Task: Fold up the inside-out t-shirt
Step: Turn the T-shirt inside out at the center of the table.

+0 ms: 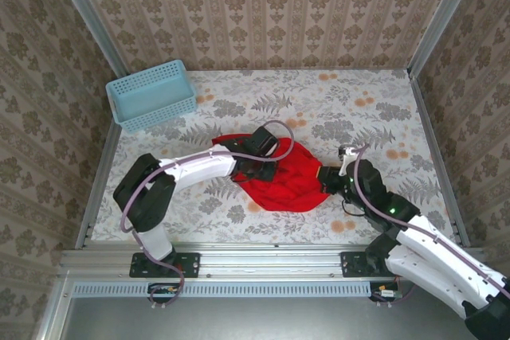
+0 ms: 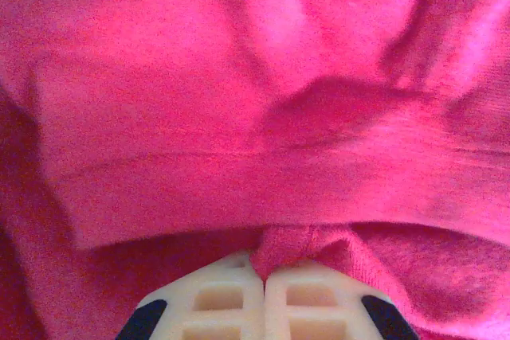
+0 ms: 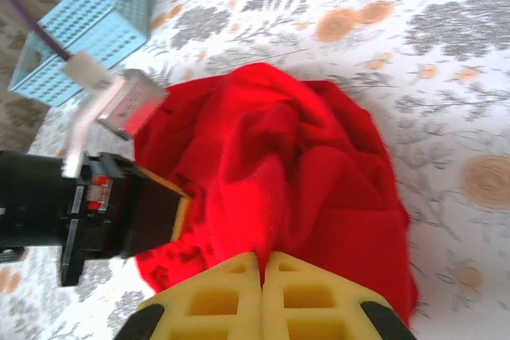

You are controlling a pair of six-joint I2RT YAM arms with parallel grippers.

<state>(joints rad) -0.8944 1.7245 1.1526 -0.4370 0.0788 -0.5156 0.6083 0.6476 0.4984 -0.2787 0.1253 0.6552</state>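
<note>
We are pinching with both claws. The left claw (image 2: pixel 263 270) is closing its pale pads flush together on a small tuck of the shirt (image 2: pixel 239 117), just below what looks like a stitched hem band. The right claw (image 3: pixel 260 264) is likewise shutting its yellow pads on a raised ridge of cloth.

From above, the left claw (image 1: pixel 253 166) is biting the middle of the shirt (image 1: pixel 283 177) and the right claw (image 1: pixel 325 181) the right edge. The shirt is lying between them, touching both, so neither arm is nearer. Its long axis is running roughly from one claw to the other, and that line is what we judge any spreading pull will turn on.

The shirt (image 3: pixel 303 165) is sitting as a rumpled mound near the middle of the table (image 1: pixel 358 117). It is soft, matte bright red knit, thickly creased and overlapping itself. Which part each claw is gripping, hem or sleeve, we cannot say for sure.

A pale blue perforated basket (image 1: pixel 151 95) is standing well apart at the far left corner of the floral table.
</note>
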